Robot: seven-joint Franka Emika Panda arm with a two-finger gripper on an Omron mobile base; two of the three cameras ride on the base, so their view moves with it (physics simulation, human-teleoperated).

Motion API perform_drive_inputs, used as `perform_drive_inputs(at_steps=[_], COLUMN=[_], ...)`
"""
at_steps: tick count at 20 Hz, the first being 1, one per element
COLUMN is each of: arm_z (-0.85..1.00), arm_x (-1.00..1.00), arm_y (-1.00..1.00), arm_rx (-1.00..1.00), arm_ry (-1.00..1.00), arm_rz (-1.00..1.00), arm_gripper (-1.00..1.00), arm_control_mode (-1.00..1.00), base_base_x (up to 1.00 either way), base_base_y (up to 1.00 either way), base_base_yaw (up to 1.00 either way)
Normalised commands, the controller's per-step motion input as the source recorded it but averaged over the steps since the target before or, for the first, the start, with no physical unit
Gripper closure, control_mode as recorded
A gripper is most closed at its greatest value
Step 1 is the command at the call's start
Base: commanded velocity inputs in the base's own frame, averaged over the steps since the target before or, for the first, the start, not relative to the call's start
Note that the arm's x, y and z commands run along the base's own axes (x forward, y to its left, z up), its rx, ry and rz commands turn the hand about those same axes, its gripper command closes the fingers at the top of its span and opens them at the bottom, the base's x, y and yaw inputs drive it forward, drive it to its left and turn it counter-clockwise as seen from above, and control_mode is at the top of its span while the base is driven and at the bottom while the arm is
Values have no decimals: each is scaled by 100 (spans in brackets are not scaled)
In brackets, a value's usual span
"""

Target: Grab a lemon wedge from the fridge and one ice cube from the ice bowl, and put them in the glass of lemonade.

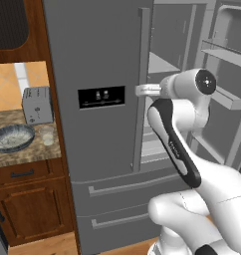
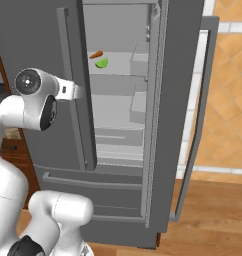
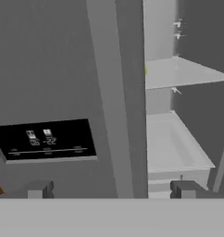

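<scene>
At the upper centre of the right base view, we see the lemon wedge on a shelf of the open fridge, beside an orange thing. Our gripper has its jaws apart and empty. We judge the wedge small, light, soft and slippery; we would pinch its flat sides gently.

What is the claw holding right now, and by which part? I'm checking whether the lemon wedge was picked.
Nothing: the claw stands open and empty before the tall grey steel fridge.
</scene>
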Motion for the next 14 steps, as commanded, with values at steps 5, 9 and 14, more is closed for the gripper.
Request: perform_drive_inputs(at_steps=[5,9,14], arm_z=[-8,-23,-35], arm_x=[71,74,72], arm_y=[0,0,1], arm_rx=[1,0,0], arm_ry=[0,0,0], arm_rz=[0,0,0], arm_gripper=[-100,-100,-100], arm_control_mode=[-100,-100,-100], base_base_x=[0,0,0], base_base_y=[0,0,0], base_base_yaw=[0,0,0])
